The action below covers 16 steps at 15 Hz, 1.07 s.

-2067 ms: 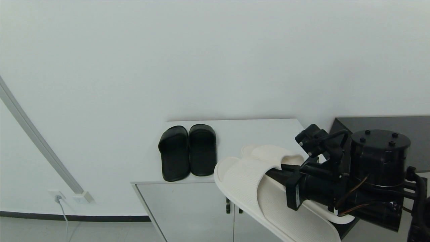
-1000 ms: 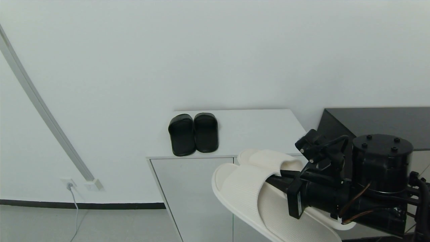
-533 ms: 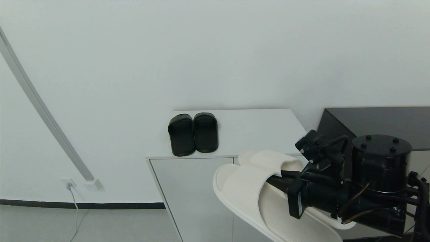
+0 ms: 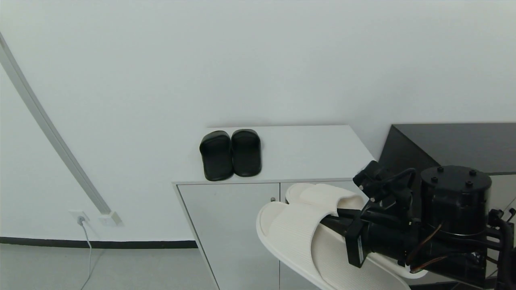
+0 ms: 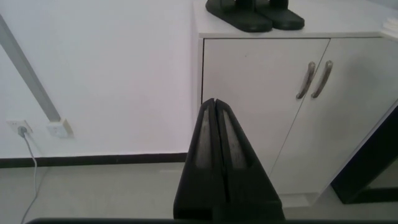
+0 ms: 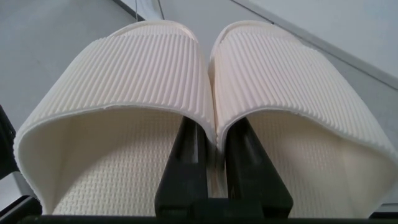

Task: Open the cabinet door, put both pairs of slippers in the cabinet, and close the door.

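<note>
A pair of black slippers lies side by side on the white cabinet's top, near its left front corner. Both cabinet doors stand closed, their two handles meeting at the middle seam. My right gripper is shut on a pair of white ribbed slippers, held in the air in front of the right door. One finger sits inside each slipper, pinching their inner walls together. My left gripper is shut and holds nothing, low before the left door.
A dark cabinet adjoins the white one on the right. On the wall to the left run a slanted grey strip and a socket with a hanging cable. Bare floor lies in front of the left door.
The whole picture has shifted: the camera drew back from the cabinet, so more of the doors shows. The white slippers stay in my right gripper, slightly lower against the cabinet front.
</note>
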Motion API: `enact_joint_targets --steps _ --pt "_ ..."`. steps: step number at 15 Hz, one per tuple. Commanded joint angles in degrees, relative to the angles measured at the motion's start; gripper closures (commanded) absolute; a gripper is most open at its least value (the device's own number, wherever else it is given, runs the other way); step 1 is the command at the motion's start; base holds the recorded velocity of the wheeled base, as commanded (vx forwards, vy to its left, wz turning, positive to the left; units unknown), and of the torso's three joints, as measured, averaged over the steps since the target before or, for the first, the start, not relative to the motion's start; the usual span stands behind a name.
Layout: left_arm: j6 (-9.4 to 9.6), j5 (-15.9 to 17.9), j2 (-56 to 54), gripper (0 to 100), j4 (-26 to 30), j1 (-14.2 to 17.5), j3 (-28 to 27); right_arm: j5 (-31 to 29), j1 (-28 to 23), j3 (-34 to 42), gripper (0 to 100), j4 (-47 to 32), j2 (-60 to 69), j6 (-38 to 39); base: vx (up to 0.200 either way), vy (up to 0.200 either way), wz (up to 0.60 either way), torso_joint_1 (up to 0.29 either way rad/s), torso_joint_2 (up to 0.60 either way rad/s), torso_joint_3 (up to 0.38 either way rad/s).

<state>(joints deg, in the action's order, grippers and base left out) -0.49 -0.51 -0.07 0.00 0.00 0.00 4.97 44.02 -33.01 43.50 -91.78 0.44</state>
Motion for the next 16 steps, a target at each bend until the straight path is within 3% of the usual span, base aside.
enact_joint_targets --steps 1,3,4,16 --pt "-0.04 -0.02 0.07 100 0.09 0.00 0.00 -0.05 0.01 0.93 100 0.89 0.03 0.00 0.000 0.000 0.00 -0.183 0.40 0.237" --pt "-0.13 0.07 0.07 100 0.00 0.00 0.00 -0.23 0.28 1.46 100 3.09 0.11 -0.09 0.000 0.000 0.00 -0.207 0.51 0.288" --pt "-0.22 0.16 0.07 0 0.09 0.00 0.00 -0.23 0.45 1.72 100 3.44 0.11 -0.09 0.000 0.000 0.00 -0.227 0.55 0.315" --pt "-0.13 0.07 0.07 0 0.09 0.00 0.00 -0.40 1.60 4.71 100 5.90 0.38 -1.32 0.000 0.000 0.00 -0.205 0.53 0.317"
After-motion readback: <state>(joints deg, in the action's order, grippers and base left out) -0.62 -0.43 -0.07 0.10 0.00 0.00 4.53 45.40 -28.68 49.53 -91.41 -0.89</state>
